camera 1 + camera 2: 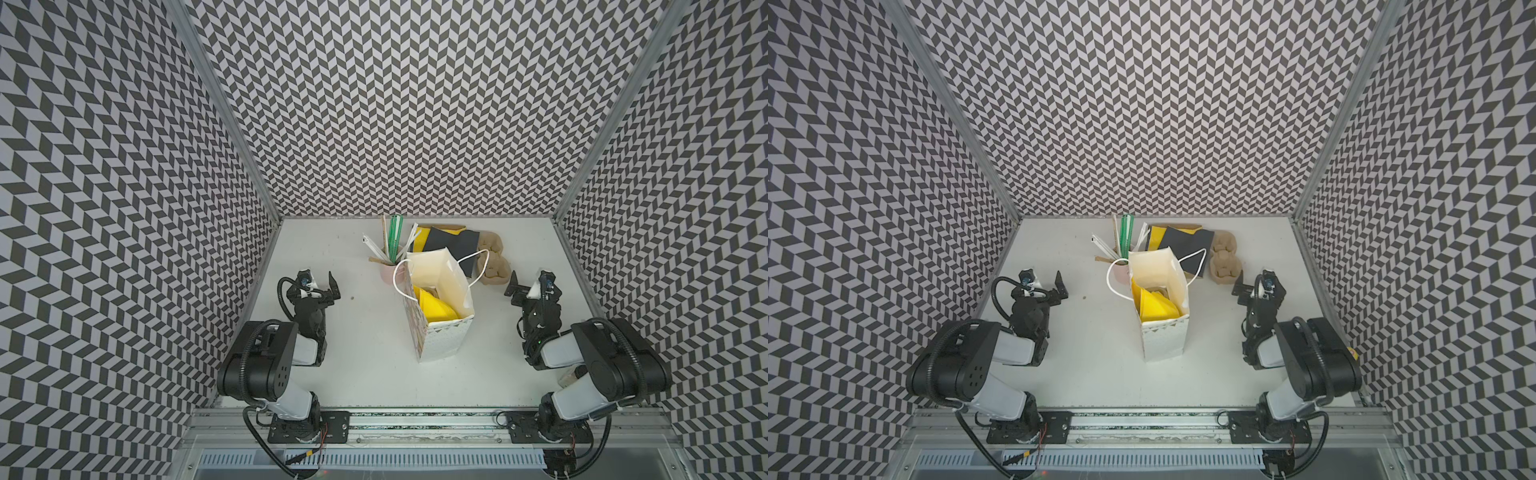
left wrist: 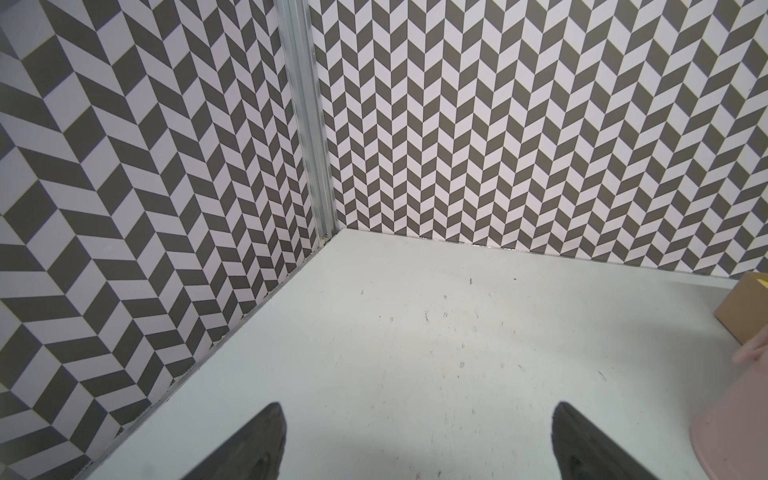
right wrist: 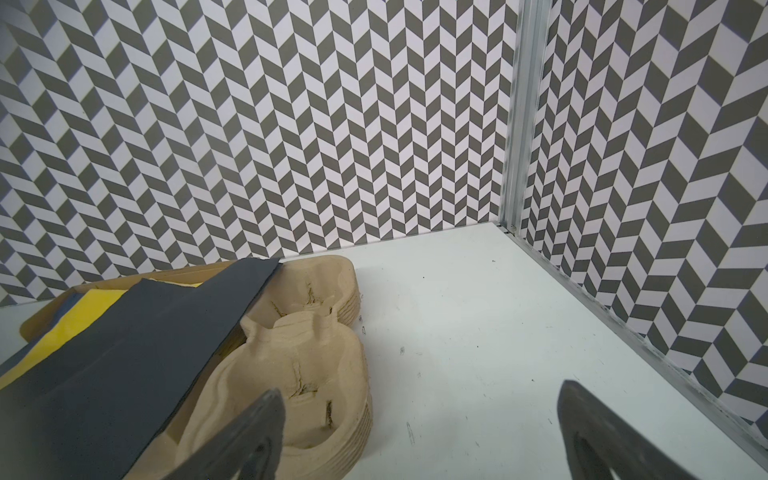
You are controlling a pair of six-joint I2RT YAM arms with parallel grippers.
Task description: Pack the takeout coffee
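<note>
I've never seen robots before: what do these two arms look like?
Both the left arm and right arm have chunky black rounded joints, pale grey links and ribbed black cable hoses. The left tool and right tool each have two black pointed fingers.

A stack of moulded pulp cup carriers is seen lying on the white table. One side of the stack is overlapped by a dark grey sheet, and a yellow sheet is partly covered by it. Beyond the stack, a chevron-patterned wall and a metal corner post are shown. The right gripper is held near the stack, jaws spread wide, with nothing between them.
</note>
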